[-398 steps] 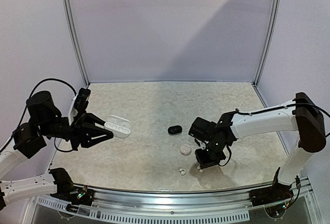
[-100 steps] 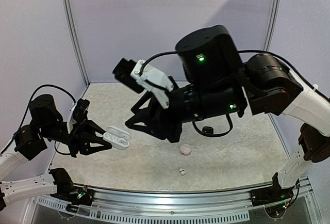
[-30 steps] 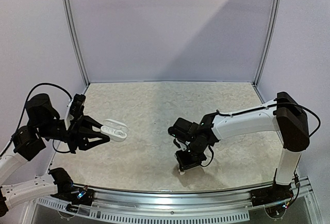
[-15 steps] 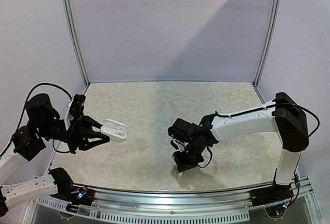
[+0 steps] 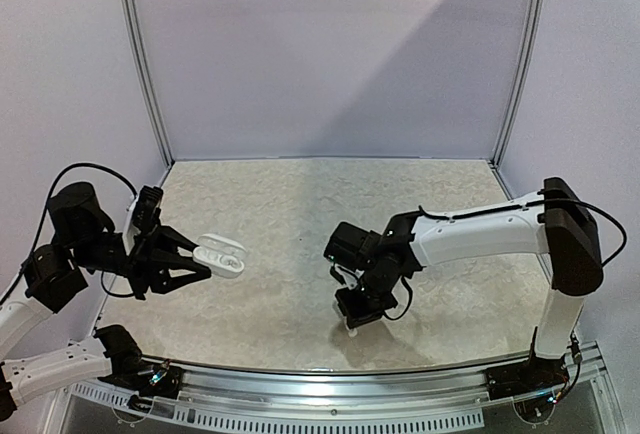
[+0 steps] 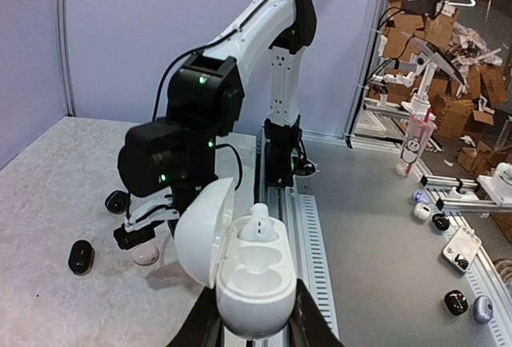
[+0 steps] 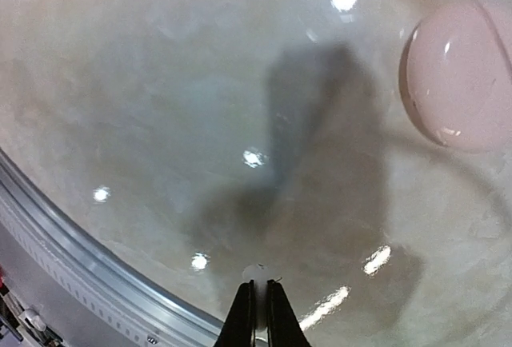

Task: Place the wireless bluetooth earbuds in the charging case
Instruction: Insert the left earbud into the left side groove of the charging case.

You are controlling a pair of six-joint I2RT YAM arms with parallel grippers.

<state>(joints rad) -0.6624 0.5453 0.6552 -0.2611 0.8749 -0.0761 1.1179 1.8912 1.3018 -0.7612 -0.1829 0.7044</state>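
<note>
My left gripper (image 5: 203, 264) (image 6: 254, 325) is shut on the base of a white charging case (image 5: 222, 253) (image 6: 252, 287), held above the table's left side with its lid (image 6: 203, 231) open. One white earbud (image 6: 260, 223) sits in the case's far slot; the near slot is bare. Low over the table near the front edge, my right gripper (image 5: 351, 324) (image 7: 257, 307) is shut on a small white earbud (image 7: 256, 273) (image 5: 352, 332), whose tip pokes out beyond the fingertips.
A pale pink pebble-shaped case (image 7: 464, 75) (image 6: 145, 255) lies just beyond the right gripper. Two small black pieces (image 6: 80, 257) (image 6: 118, 201) lie on the table near it. The metal front rail (image 7: 72, 259) (image 5: 320, 379) runs close by the right gripper.
The right gripper's jaws have closed onto the white earbud near the front edge, and the arm shifted slightly. The left arm holds the open case as before.
</note>
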